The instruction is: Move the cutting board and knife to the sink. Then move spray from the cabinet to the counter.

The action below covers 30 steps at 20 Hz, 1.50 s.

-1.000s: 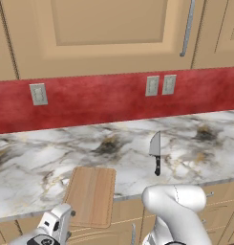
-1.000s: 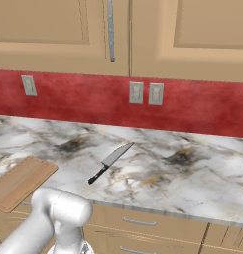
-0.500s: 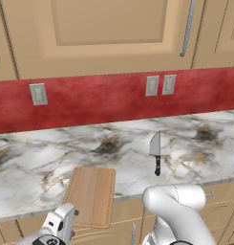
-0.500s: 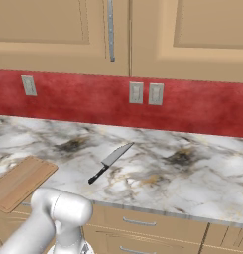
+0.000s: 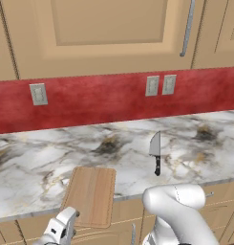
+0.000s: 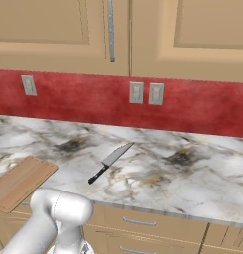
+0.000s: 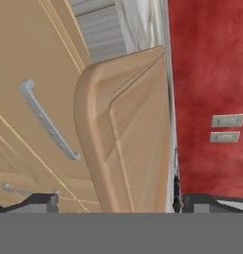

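The gripper [image 5: 58, 232] hung below the counter [image 5: 37, 162] edge, just left of the cutting board's [image 5: 90, 194] overhanging near end, jaws spread wide and holding nothing; in the hand view the fingertips [image 7: 36, 201] stood far apart with the board's edge and grooved top face between and beyond them. The cutting board lay flat on the counter, its near end jutting past the front edge. Right of the board, well apart, the knife [image 5: 156, 152] lay on the counter, blade toward the red backsplash [image 5: 104, 98], black handle toward the front edge.
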### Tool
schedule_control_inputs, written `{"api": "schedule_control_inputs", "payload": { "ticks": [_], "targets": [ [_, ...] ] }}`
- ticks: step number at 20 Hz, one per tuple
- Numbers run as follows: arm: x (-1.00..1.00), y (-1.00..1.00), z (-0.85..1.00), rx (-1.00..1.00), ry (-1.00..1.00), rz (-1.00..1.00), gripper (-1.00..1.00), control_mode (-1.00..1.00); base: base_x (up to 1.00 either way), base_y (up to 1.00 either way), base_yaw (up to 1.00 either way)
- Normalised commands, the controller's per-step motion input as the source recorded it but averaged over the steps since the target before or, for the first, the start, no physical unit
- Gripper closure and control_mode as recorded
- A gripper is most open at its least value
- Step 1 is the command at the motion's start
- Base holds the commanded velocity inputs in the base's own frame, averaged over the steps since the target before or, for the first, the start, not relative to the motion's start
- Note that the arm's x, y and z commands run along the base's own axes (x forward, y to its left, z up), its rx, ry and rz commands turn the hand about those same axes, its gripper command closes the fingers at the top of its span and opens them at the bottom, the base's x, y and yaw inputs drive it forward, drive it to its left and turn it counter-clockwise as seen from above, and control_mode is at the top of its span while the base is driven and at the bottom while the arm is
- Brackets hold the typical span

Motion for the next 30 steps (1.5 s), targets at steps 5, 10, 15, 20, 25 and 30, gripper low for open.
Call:
{"api": "schedule_control_inputs", "payload": {
  "ticks": [5,10,15,20,25,30],
  "targets": [
    [0.0,-0.02,0.0,0.0,-0.08,0.0,-1.0,-1.0,0.0,0.0,0.0],
    [0.0,-0.02,0.0,0.0,-0.03,0.0,-1.0,-1.0,0.0,0.0,0.0],
    [0.03,-0.05,0.0,0.0,0.0,0.0,-1.0,-1.0,0.0,0.0,0.0],
    [0.12,-0.04,0.0,0.0,0.0,0.0,-1.0,-1.0,0.0,0.0,0.0],
    [0.02,0.0,0.0,0.0,0.0,0.0,-1.0,-1.0,0.0,0.0,0.0],
    [0.0,0.0,0.0,0.0,0.0,0.0,-1.0,-1.0,0.0,0.0,0.0]
  ]
}}
